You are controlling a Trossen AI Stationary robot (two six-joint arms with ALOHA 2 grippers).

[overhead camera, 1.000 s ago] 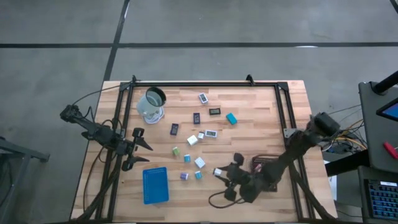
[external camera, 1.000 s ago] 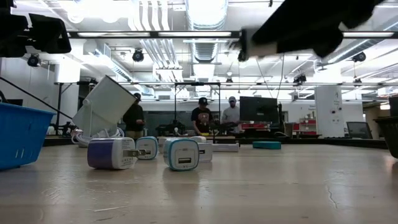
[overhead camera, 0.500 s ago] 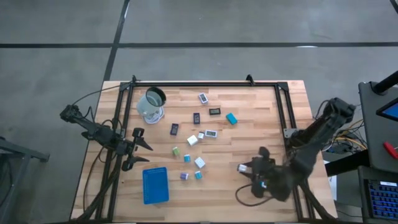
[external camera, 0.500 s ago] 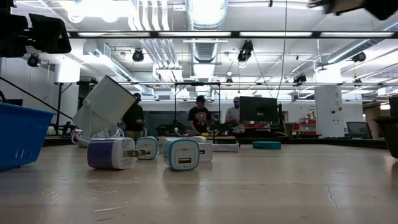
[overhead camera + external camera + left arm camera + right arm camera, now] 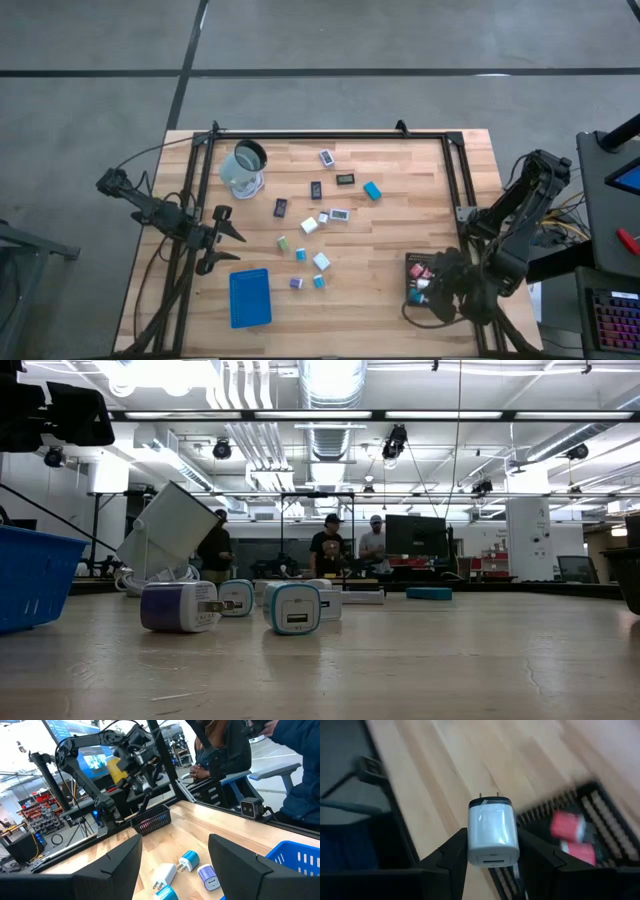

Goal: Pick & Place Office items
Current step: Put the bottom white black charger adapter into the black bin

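I see the wooden tabletop [image 5: 400,235] with its black frame, and on it, from large to small: the blue tray [image 5: 250,297] near the front left edge, the clear cup [image 5: 243,169] tipped at the back left, and the black tray [image 5: 418,272] at the front right, with pink pieces lying inside it.

My right arm reaches in from the right side, and its right claw [image 5: 493,851] hangs over the black tray's front edge — closed on a white charger [image 5: 493,834], prongs pointing away from the wrist camera, the block pinched between both fingers [image 5: 452,852]. The wrist view shows the black tray just beyond it.

My left arm waits over the tabletop's left part, the left claw [image 5: 222,238] standing wide and holding nothing.

The rest of the office items [image 5: 309,226] lie scattered across the middle of the tabletop: white, teal, green and purple blocks, and flat dark rectangles — all well apart from both claws.
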